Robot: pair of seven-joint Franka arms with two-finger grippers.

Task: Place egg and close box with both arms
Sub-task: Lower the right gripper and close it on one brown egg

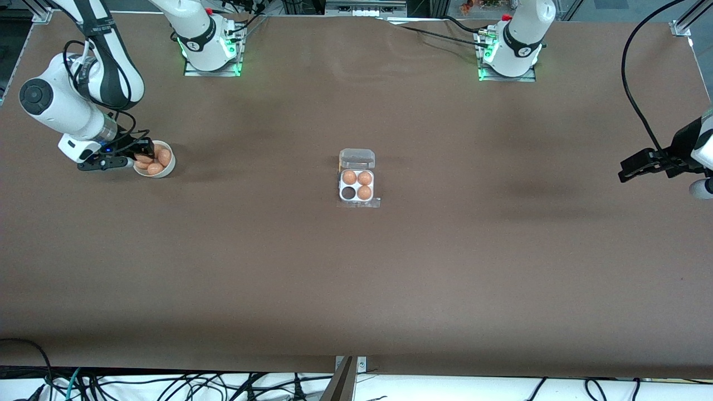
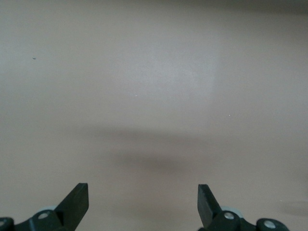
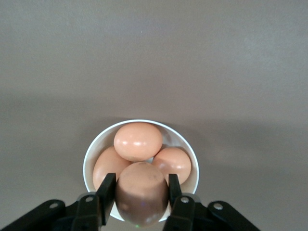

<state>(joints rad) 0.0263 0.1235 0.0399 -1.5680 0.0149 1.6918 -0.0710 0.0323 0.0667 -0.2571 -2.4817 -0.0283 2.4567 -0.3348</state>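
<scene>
The box [image 1: 357,184] sits at the table's middle, its clear lid [image 1: 357,159] open, with three brown eggs in its cells and one cell [image 1: 348,192] empty. My right gripper [image 1: 146,156] is at the round white bowl [image 1: 167,167] of eggs toward the right arm's end. In the right wrist view its fingers [image 3: 107,191] are shut on a brown egg [image 3: 141,192] just above the bowl [image 3: 91,156], where three more eggs lie. My left gripper [image 1: 626,170] hangs open and empty over bare table at the left arm's end; its fingertips [image 2: 79,199] show only brown mat.
The brown mat [image 1: 356,278] covers the whole table. The arm bases [image 1: 211,47] glow green along the edge farthest from the front camera. Cables [image 1: 167,384] hang below the near edge.
</scene>
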